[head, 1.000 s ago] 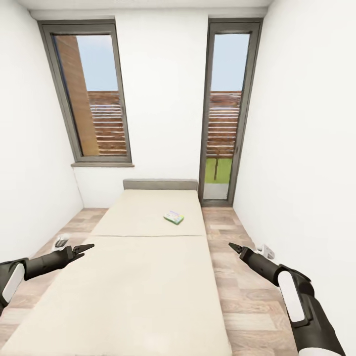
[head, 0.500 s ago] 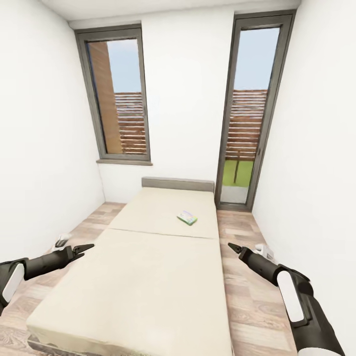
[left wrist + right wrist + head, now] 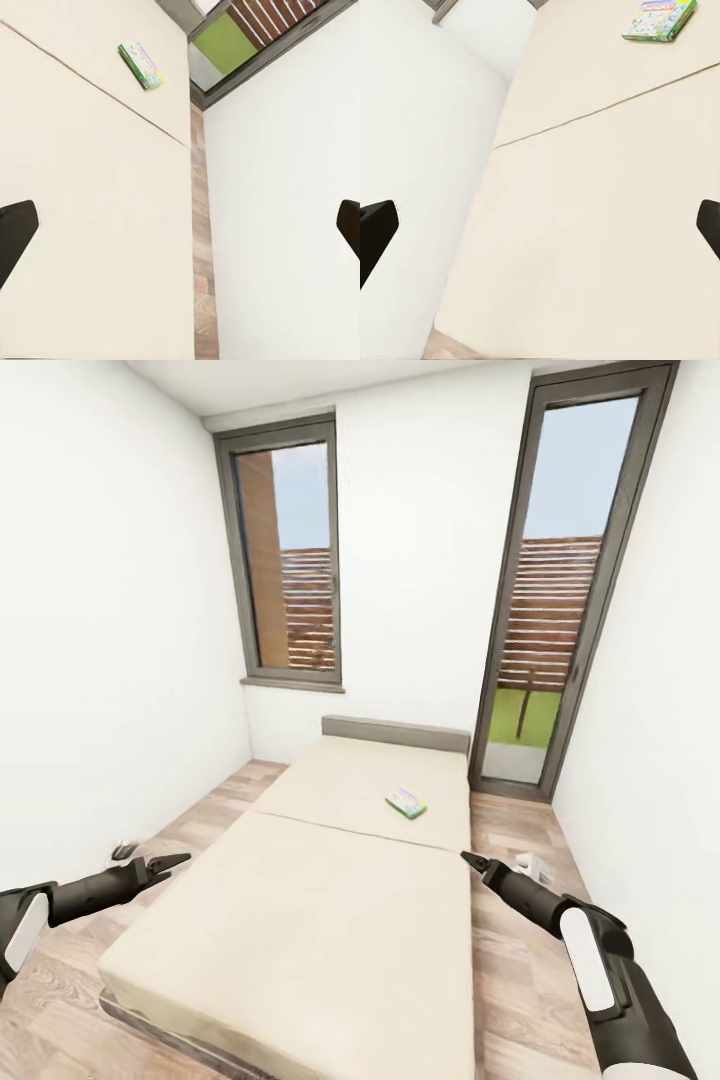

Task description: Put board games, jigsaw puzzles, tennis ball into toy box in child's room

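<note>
Head view: the Monopoly box (image 3: 407, 803) lies flat on the far half of the bed (image 3: 300, 920), near its right edge — out of reach. Left gripper (image 3: 166, 862) and right gripper (image 3: 474, 863) hang wide open and empty — carried clear for travel, I judge.

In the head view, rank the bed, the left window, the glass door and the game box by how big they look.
1. Bed, helped by nearness.
2. Glass door.
3. Left window.
4. Game box, by far the smallest.
</note>
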Robot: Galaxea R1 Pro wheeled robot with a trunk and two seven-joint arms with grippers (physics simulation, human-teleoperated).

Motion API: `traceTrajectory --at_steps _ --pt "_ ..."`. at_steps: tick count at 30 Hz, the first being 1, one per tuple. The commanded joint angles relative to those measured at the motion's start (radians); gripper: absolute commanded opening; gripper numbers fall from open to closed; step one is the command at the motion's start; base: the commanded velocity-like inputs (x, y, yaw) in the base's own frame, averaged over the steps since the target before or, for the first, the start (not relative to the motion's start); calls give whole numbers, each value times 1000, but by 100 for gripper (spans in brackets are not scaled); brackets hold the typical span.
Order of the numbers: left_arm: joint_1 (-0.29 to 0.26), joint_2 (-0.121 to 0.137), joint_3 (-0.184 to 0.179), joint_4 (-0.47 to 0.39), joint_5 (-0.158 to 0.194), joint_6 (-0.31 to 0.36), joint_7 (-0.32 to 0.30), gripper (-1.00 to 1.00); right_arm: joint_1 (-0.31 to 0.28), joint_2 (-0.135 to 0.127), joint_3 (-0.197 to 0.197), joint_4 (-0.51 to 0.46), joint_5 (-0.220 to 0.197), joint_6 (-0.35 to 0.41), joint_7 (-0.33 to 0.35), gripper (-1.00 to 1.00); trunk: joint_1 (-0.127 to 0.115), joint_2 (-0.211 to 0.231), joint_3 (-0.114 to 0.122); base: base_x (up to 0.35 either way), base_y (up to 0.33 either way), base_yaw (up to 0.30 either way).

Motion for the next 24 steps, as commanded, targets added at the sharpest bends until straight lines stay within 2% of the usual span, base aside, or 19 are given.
traceTrajectory --at_steps 1,11,24 --pt "-1 0 1 1 3 6 -1 100 -1 0 -2 -1 1 5 4 100 1 -2 -2 0 -142 292" --pt "-1 -1 1 1 4 6 -3 100 -1 0 -2 1 4 5 3 100 1 -2 -2 -54 -120 292" --pt "-1 -3 -2 1 4 6 -3 100 -1 0 -2 1 4 5 3 100 1 -2 -2 -17 -16 292"
